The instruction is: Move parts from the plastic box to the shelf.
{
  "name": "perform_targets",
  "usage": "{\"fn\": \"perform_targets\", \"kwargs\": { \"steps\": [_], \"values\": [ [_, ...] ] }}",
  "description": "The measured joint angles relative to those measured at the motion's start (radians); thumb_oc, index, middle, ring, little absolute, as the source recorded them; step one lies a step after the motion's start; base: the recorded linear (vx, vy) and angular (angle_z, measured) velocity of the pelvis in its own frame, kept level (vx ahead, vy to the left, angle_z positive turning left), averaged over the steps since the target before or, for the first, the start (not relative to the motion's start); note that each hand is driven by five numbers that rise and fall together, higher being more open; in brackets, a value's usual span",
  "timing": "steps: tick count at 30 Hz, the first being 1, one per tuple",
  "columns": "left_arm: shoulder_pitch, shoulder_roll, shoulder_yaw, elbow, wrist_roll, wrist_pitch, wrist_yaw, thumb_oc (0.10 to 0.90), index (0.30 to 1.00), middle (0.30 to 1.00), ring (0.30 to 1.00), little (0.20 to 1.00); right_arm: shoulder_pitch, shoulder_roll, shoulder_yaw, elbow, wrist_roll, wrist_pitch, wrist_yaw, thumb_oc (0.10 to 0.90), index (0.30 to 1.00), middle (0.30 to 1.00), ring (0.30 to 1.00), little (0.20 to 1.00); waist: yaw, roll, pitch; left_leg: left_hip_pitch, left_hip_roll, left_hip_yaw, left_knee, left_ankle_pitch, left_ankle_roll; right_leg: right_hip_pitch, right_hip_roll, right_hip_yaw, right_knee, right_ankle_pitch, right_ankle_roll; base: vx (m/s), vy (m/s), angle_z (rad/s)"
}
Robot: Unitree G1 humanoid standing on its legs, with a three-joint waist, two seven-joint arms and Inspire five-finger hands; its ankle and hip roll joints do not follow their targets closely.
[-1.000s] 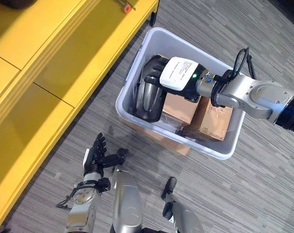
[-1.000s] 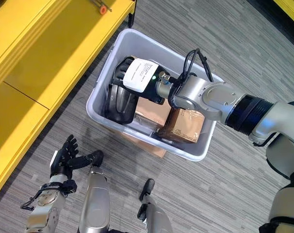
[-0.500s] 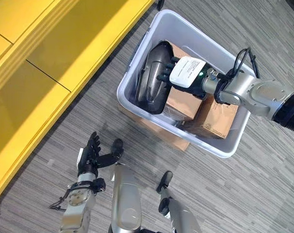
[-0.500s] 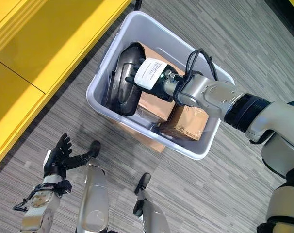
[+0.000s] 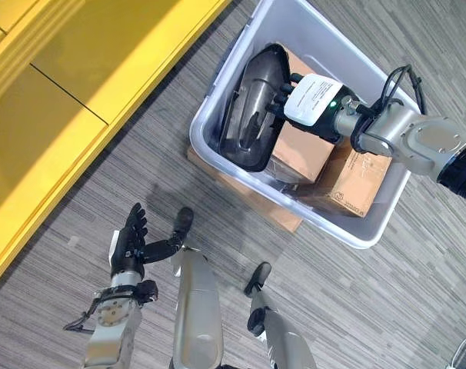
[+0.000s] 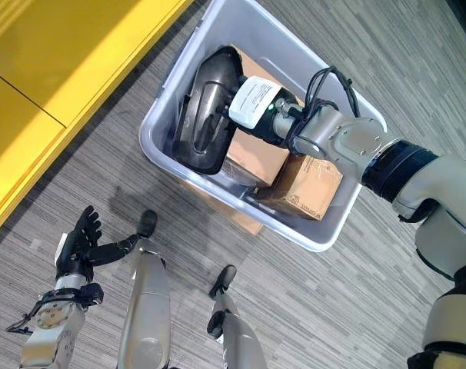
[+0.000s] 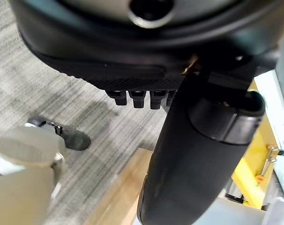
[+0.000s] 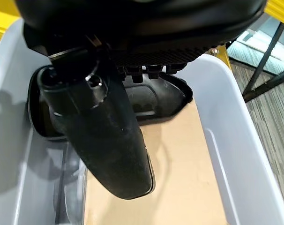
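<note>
Inside the plastic box (image 5: pixel 218 115), right hand (image 5: pixel 293 94) reaches for the black moulded part (image 5: pixel 252 108) by its near rim, fingers open above the edge. Cardboard cartons (image 5: pixel 348 181) sit just below the wrist. Part looks rigid, bulky, probably light; the rim suits holding. Carton print too small to read. Left hand (image 5: pixel 129 242) open, idle above floor.

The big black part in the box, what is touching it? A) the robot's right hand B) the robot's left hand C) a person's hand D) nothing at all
D: the right hand reaches into the plastic box with its open fingers just above the black part, while the left hand hangs open over the floor.
</note>
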Motion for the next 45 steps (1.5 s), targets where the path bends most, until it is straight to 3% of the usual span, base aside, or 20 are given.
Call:
{"fn": "perform_targets", "kwargs": {
  "steps": [11,19,26,30,31,33,34,36,38,39,40,41,43,45],
  "values": [
    [0.003,0.004,0.019,-0.016,-0.001,-0.011,0.021,0.900,1.000,1.000,1.000,1.000,-0.010,0.066,0.002,0.029,-0.011,0.000,-0.006,0.900,1.000,1.000,1.000,1.000,0.002,-0.006,-0.005,-0.075,0.015,-0.035,0.067,-0.023,0.000,-0.022,0.025,-0.006,-0.021,0.017,-0.002,0.02,-0.002,-0.01],
    [0.037,0.023,0.018,-0.072,-0.035,-0.014,0.035,0.900,1.000,1.000,1.000,1.000,-0.009,0.081,-0.001,0.095,-0.018,0.003,-0.012,0.900,1.000,1.000,1.000,1.000,0.000,-0.015,-0.012,-0.191,0.022,-0.070,0.120,-0.036,0.000,-0.095,0.045,-0.023,-0.021,0.028,0.006,0.02,0.004,0.01],
    [0.055,0.082,0.038,-0.132,-0.038,-0.018,0.040,0.900,1.000,1.000,1.000,1.000,-0.051,0.049,-0.069,0.147,-0.017,0.001,-0.096,0.900,1.000,1.000,1.000,1.000,-0.029,-0.014,-0.011,-0.353,0.023,-0.119,0.166,-0.032,0.009,-0.265,0.057,-0.036,0.079,0.003,0.001,0.00,0.051,-0.06],
    [0.065,0.108,0.034,-0.159,-0.038,-0.034,0.041,0.900,1.000,1.000,1.000,1.000,-0.043,0.021,-0.095,0.160,-0.017,0.002,-0.129,0.900,1.000,1.000,1.000,1.000,-0.025,-0.012,-0.010,-0.403,-0.004,-0.146,0.192,-0.035,0.004,-0.337,0.024,-0.080,0.178,-0.040,0.009,0.00,0.064,0.03],
    [0.066,0.125,0.029,-0.161,-0.038,-0.034,0.041,0.900,1.000,1.000,1.000,1.000,-0.031,0.014,-0.110,0.179,-0.017,-0.002,-0.129,0.731,0.764,0.764,0.764,0.764,-0.003,-0.007,-0.007,-0.409,-0.002,-0.145,0.202,-0.037,0.006,-0.370,0.011,-0.086,0.260,-0.070,-0.018,-0.01,0.055,-0.01],
    [0.068,0.142,0.029,-0.172,-0.038,-0.040,0.043,0.900,1.000,1.000,1.000,1.000,-0.012,0.012,-0.119,0.204,-0.014,0.002,-0.128,0.475,0.404,0.404,0.404,0.404,0.021,-0.003,-0.008,-0.403,-0.004,-0.151,0.203,-0.036,0.005,-0.400,0.001,-0.096,0.344,-0.117,-0.050,-0.01,0.026,0.07],
    [0.069,0.153,0.032,-0.178,-0.038,-0.043,0.046,0.900,1.000,1.000,1.000,1.000,-0.006,0.007,-0.123,0.208,-0.008,0.002,-0.128,0.400,0.300,0.300,0.300,0.300,0.031,0.003,-0.009,-0.402,-0.007,-0.160,0.203,-0.036,0.004,-0.399,-0.001,-0.106,0.346,-0.126,-0.039,-0.01,0.003,0.15],
    [0.072,0.154,0.021,-0.179,-0.039,-0.050,0.062,0.900,1.000,1.000,1.000,1.000,-0.013,0.009,-0.155,0.218,0.004,0.003,-0.126,0.400,0.300,0.300,0.300,0.300,0.069,0.010,-0.014,-0.394,-0.014,-0.202,0.173,-0.034,0.001,-0.378,0.008,-0.140,0.291,-0.127,-0.009,-0.01,0.005,-0.10],
    [0.076,0.141,0.001,-0.182,-0.039,-0.050,0.059,0.900,1.000,1.000,1.000,1.000,-0.029,0.011,-0.157,0.220,0.004,0.014,-0.123,0.400,0.300,0.300,0.300,0.300,0.084,0.042,-0.015,-0.408,-0.003,-0.204,0.182,-0.018,0.003,-0.391,-0.006,-0.119,0.407,-0.151,-0.069,-0.02,-0.008,0.02],
    [0.076,0.142,-0.002,-0.193,-0.039,-0.056,0.060,0.900,1.000,1.000,1.000,1.000,-0.032,0.010,-0.155,0.219,0.004,0.032,-0.107,0.400,0.300,0.300,0.300,0.300,0.086,0.053,-0.018,-0.418,-0.004,-0.211,0.179,-0.013,-0.002,-0.383,-0.026,-0.110,0.452,-0.207,-0.068,-0.02,-0.022,0.38],
    [0.077,0.145,0.000,-0.193,-0.039,-0.057,0.063,0.900,1.000,1.000,1.000,1.000,-0.033,0.010,-0.155,0.219,0.004,0.042,-0.099,0.400,0.300,0.300,0.300,0.300,0.088,0.053,-0.018,-0.417,-0.006,-0.222,0.177,-0.012,-0.004,-0.373,-0.020,-0.111,0.436,-0.217,-0.036,-0.01,-0.043,0.26],
    [0.077,0.133,0.003,-0.181,-0.041,-0.056,0.073,0.900,1.000,1.000,1.000,1.000,-0.037,0.011,-0.154,0.217,0.004,0.044,-0.097,0.400,0.300,0.300,0.300,0.300,0.089,0.053,-0.019,-0.401,-0.007,-0.246,0.165,-0.011,-0.005,-0.345,-0.002,-0.116,0.382,-0.194,-0.008,-0.01,-0.034,-0.02],
    [0.080,0.114,-0.032,-0.155,-0.051,-0.054,0.077,0.900,1.000,1.000,1.000,1.000,-0.038,0.022,-0.138,0.211,0.004,0.041,-0.086,0.400,0.300,0.300,0.300,0.300,0.093,0.053,-0.019,-0.380,-0.002,-0.244,0.146,-0.005,-0.012,-0.314,0.002,-0.119,0.317,-0.153,0.011,-0.03,-0.027,-0.21],
    [0.082,0.112,-0.051,-0.153,-0.071,-0.053,0.074,0.900,1.000,1.000,1.000,1.000,-0.029,0.022,-0.111,0.187,0.004,0.044,-0.085,0.400,0.300,0.300,0.300,0.300,0.083,0.053,-0.019,-0.370,-0.002,-0.233,0.144,0.000,-0.012,-0.291,0.000,-0.119,0.289,-0.137,0.002,-0.04,-0.027,-0.07]
  ]
}}
